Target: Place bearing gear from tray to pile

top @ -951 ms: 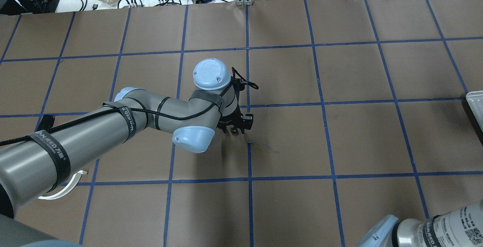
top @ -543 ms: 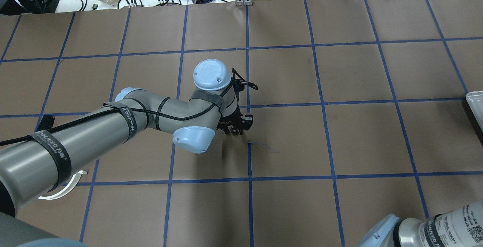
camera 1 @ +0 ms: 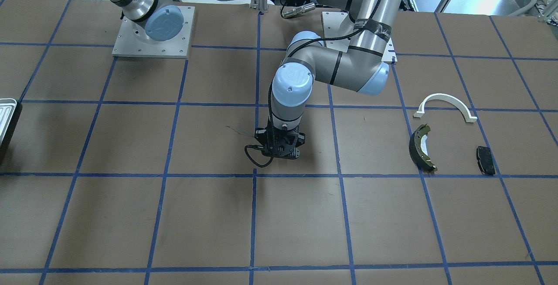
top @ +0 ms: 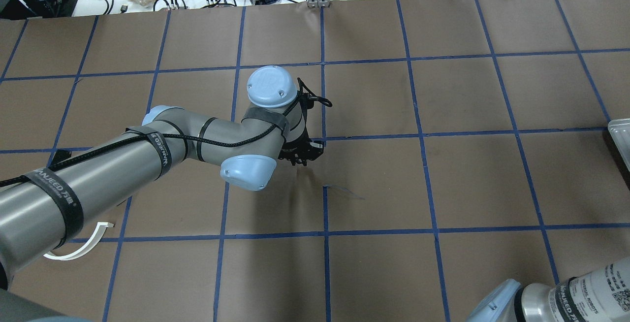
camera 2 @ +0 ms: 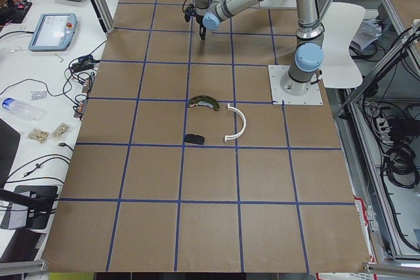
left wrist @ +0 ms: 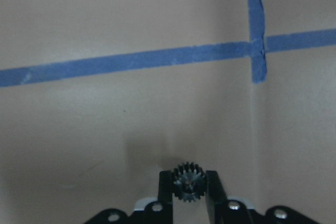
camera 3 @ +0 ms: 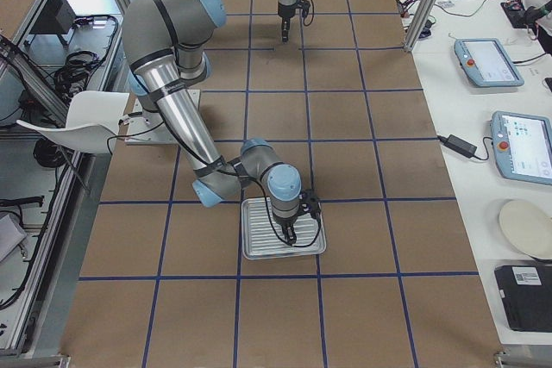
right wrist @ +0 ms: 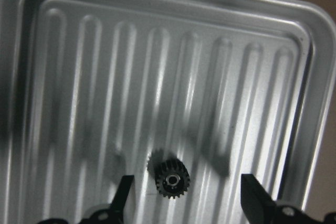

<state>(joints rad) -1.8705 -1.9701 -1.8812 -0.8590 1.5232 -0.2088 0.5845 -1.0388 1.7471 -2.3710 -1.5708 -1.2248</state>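
Three loose parts (arch, shoe, pad)

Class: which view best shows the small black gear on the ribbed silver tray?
Right wrist-mounted: small black toothed gear close, teeth distinct, on ribbed silver tray. Exterior right shows the tray, not the gear; other views miss it.

Black straps wrapped around the left arm carry white capital lettering that reads "WANJEED", followed by smaller characters too blurred to make out. The pale blue joint cap at that arm's wrist bears a faint raised logo, too soft to read. On the right arm, a white label holds small dark print that appears to read "UNIVERSAL ROBOTS", beside a square QR code.
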